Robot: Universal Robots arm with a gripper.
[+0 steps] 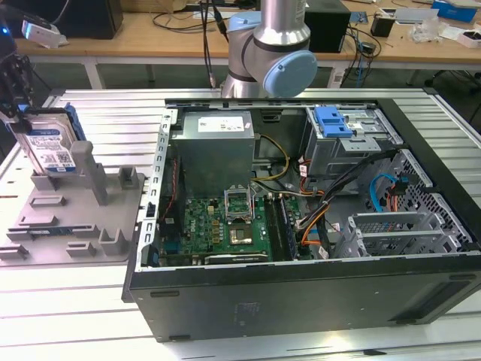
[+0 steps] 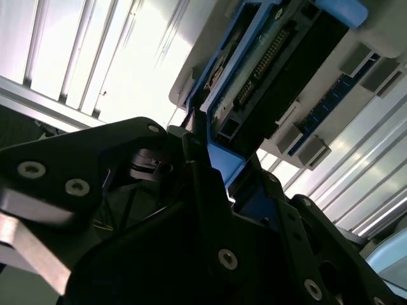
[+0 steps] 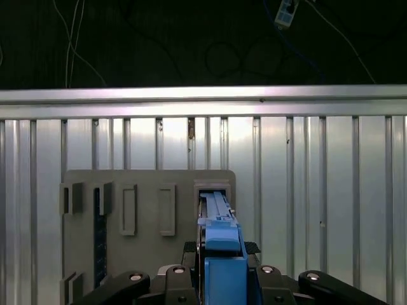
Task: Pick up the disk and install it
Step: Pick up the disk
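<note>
Disk [image 1: 51, 147] stands on edge at the exterior view's far left, its lower end sunk in a slot of the grey fixture [image 1: 75, 218]. Its long axis runs up and down, and its blue-and-white labelled face is turned toward the near side. Blue plastic rail frames the silver metal body along its upright edges.

The dark gripper [image 1: 11, 83] is at the disk's upper left corner. In both wrist views the jaws are clasped on the blue rail [image 3: 221, 254] [image 2: 210, 159], with a black finger [image 2: 197, 171] lying against the plastic.

The fixture is matt moulded plastic with square upright posts and shallow rectangular pockets [image 3: 146, 210]. One post [image 1: 90, 169] stands just right of the disk. It rests on a table [image 1: 68, 301] of ribbed aluminium slats.

Close beside the fixture to the right lies an open black computer case [image 1: 301, 301]. Inside are a grey power supply [image 1: 218, 143], a green motherboard [image 1: 225, 226], bundled cables and a blue latch [image 1: 334, 120] on the far drive cage. The arm's grey-and-blue joint [image 1: 274, 53] rises beyond the case.
</note>
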